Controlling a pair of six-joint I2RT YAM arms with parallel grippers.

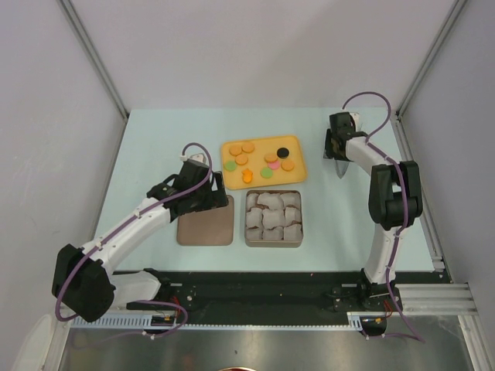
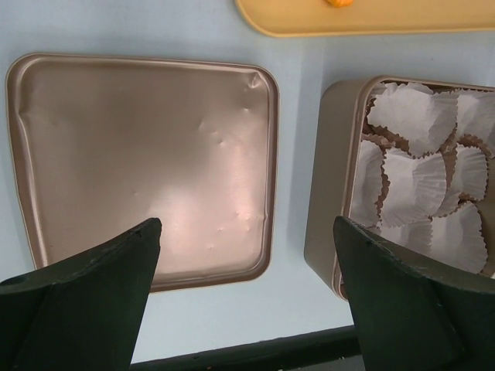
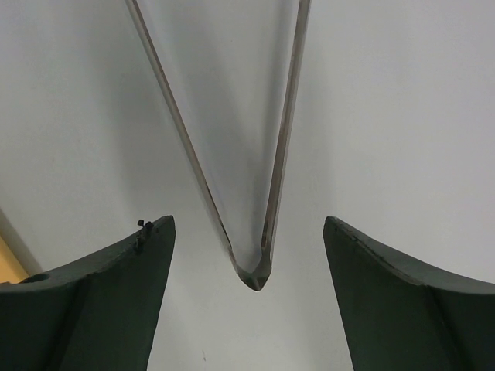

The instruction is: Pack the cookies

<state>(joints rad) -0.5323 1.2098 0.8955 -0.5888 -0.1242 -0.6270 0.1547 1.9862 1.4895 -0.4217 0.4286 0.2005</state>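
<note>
Nearest the arm bases, the left gripper [image 2: 247, 224] hovers spread wide and empty over the bronze lid [image 2: 147, 154], which lies just left of the square tin [image 2: 329, 201]. Its wrist view alone shows the lid's dents and the crimped white paper cups [image 2: 414, 174] in the tin. Beyond the tin, the cookies [image 1: 270, 158] lie on a yellow tray [image 1: 263, 144]. Farther back and right of the tin, the right gripper [image 3: 247, 220] stands released astride metal tongs [image 3: 255, 274]. Only its wrist view shows the gaps on both sides.

Orange, green, pink and black cookies [image 1: 272, 157] on yellow tray [image 1: 261, 145].
</note>
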